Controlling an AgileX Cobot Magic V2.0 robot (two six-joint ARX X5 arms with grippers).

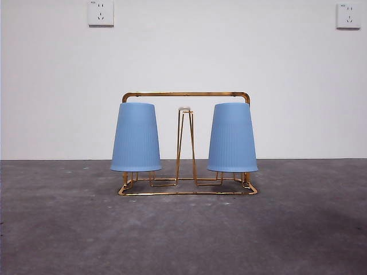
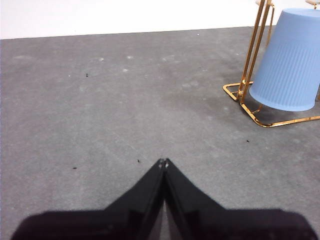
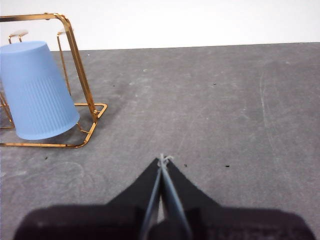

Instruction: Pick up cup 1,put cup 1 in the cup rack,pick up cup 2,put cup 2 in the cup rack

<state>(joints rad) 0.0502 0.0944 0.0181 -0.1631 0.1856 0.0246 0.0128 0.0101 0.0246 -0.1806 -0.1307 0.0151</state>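
Cups [image 1: 136,137] [image 1: 231,138] on cup rack [image 1: 186,95], table [image 1: 183,235] around

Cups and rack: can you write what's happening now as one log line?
cups: both blue cups upside down on cup rack | left tool: shut, away | right tool: shut, away

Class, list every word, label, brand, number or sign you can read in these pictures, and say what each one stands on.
No text can be read anywhere.
Left wall socket: a small dark mark at its top corner, too small to read.
Right wall socket: a similar mark, too small to read.
Blue cups: ribbed sides only, no print.
Gold cup rack: no label.
Grey table: no writing.
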